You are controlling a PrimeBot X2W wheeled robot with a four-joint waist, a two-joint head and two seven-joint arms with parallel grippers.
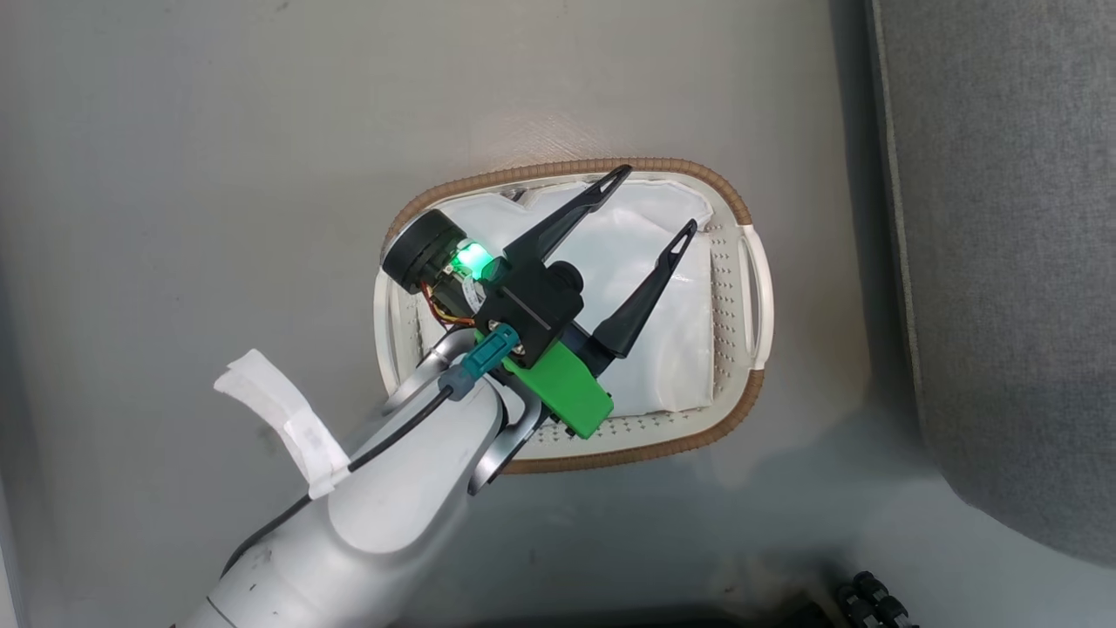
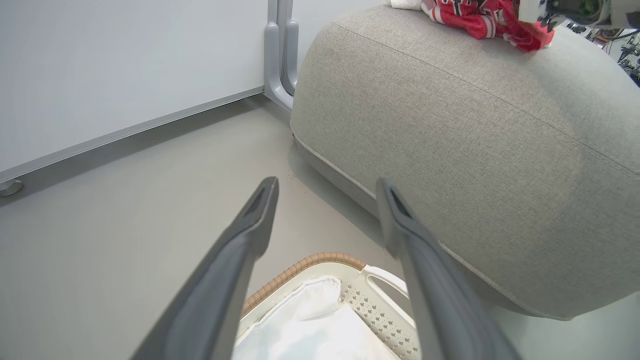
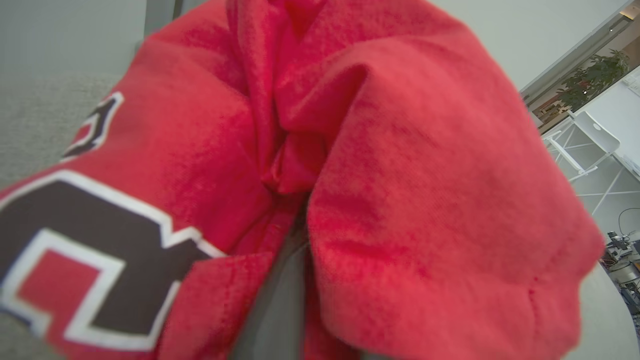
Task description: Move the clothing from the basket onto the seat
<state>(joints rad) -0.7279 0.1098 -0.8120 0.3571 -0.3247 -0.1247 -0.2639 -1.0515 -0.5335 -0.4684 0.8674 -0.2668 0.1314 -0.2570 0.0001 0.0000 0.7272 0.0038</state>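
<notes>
From the head: look at the left pincer (image 1: pixel 657 198), spread wide, holding nothing, above the basket (image 1: pixel 750 419). Just a white sheet (image 1: pixel 671 366) inside. Hold that arm high, clear of the brown rim (image 1: pixel 610 163).

From the left wrist: find the clothing (image 2: pixel 475 17) on top of the seat (image 2: pixel 475 125), maybe near its rounded edge. Set it further in, so no sliding off. Plenty of floor (image 2: pixel 125 225) beside for backing away.

From the right wrist: red clothing bunched round the right pincer (image 3: pixel 280 300); cannot tell whether shut or letting go. Open wide, lift straight up, pull free of folds.
</notes>
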